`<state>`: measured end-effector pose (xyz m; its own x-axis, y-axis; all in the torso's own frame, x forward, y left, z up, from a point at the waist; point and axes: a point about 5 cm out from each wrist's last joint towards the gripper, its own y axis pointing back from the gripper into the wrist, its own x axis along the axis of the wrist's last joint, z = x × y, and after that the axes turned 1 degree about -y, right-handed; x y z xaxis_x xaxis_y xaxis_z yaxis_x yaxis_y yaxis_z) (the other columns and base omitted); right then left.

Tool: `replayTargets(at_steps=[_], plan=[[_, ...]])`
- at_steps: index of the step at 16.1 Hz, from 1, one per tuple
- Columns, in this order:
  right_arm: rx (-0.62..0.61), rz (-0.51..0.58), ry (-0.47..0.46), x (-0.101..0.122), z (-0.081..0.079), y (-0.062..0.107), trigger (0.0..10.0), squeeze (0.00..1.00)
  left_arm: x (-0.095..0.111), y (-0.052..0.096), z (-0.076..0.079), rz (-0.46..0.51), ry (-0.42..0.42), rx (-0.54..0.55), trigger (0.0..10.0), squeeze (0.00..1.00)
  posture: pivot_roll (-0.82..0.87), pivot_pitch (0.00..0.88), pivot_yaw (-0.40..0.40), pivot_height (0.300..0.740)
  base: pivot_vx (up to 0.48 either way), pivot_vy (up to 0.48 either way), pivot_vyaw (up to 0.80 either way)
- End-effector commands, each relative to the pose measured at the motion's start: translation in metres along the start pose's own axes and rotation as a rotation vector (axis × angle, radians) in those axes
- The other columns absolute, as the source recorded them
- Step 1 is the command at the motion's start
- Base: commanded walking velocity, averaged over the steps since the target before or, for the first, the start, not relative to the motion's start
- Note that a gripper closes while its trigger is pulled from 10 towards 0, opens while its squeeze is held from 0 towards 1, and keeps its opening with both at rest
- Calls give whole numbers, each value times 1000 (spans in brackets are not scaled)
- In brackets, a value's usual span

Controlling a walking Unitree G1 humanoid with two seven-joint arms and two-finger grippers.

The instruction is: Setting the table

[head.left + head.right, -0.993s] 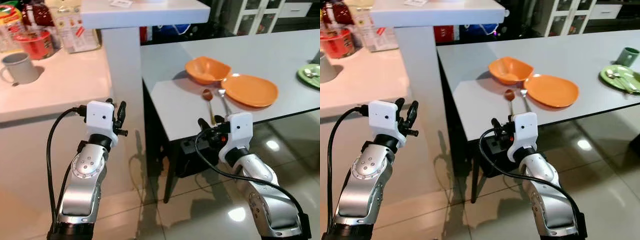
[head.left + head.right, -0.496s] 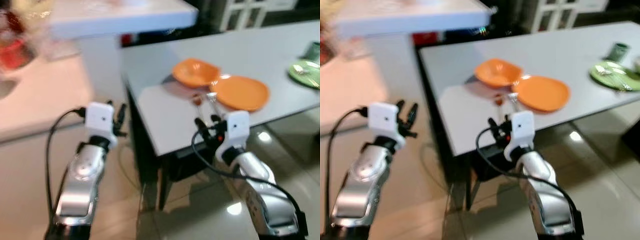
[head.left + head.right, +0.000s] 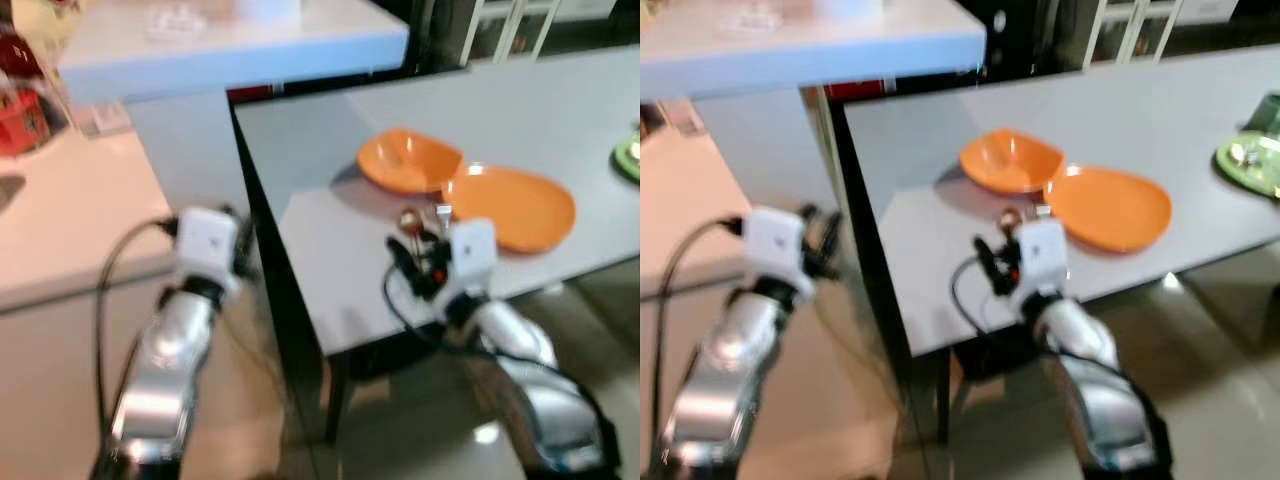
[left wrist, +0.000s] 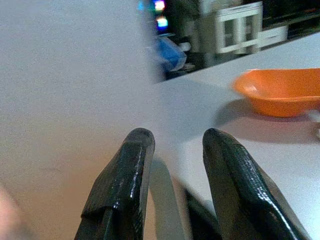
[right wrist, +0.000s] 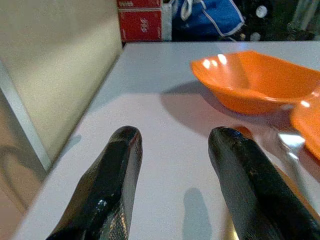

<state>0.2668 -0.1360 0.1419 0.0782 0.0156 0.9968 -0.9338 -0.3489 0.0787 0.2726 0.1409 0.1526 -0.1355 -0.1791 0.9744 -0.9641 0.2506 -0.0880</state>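
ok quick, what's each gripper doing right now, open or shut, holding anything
Left gripper: open, holding nothing, beside the grey table.
Right gripper: open, holding nothing, over the table edge near the orange bowl.

On the grey table (image 3: 940, 230) there is one orange bowl (image 3: 1010, 160) and, just to its right, one orange plate (image 3: 1110, 205). At the near edge of these lie what look like two pieces of cutlery, a spoon (image 3: 410, 217) and a fork (image 3: 443, 211), though blur and the arm in front leave only their tips showing. Far right on the table sits one green plate (image 3: 1250, 163) with one green cup (image 3: 1268, 108) beyond it. To the left stands one white counter (image 3: 70, 220) under one white shelf (image 3: 230, 45). Two arms reach forward, each with one gripper: the left gripper (image 4: 175, 150) and the right gripper (image 5: 172, 145), two black fingers apiece.
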Motion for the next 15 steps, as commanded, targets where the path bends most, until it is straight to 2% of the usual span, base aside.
replayTargets(at_steps=[1,2,3,4,7,9,11,12,15], plan=[[15,9,-13,3,-1,1,10000,0,3,4,4,17,-2,-44,10000,0,4,0,-2,740,0,0,0],[19,10,-7,4,0,1,10000,0,3,6,6,17,-2,-73,10000,0,4,0,-2,740,0,0,0],[21,-13,1,2,1,0,6392,0,3,8,9,22,9,-102,10000,0,4,0,-4,740,0,0,0],[27,-36,1,0,1,-2,0,0,3,9,12,20,30,-135,10000,0,4,0,-4,740,0,0,0],[44,-117,35,-8,4,-14,0,0,2,14,22,-9,65,-285,10000,0,4,0,-4,740,0,0,0],[32,-191,53,-18,9,-30,0,0,1,19,26,-31,68,-362,10000,0,7,0,1,740,0,0,0],[27,-211,42,-21,12,-35,0,0,1,19,26,-33,69,-369,10000,0,8,0,-1,740,0,0,0],[26,-236,23,-26,17,-47,0,0,2,19,25,-37,69,-373,10000,0,13,0,-4,740,0,0,0],[25,-259,24,-30,26,-62,0,0,3,18,23,-39,61,-365,10000,0,19,0,-6,740,0,0,0]])
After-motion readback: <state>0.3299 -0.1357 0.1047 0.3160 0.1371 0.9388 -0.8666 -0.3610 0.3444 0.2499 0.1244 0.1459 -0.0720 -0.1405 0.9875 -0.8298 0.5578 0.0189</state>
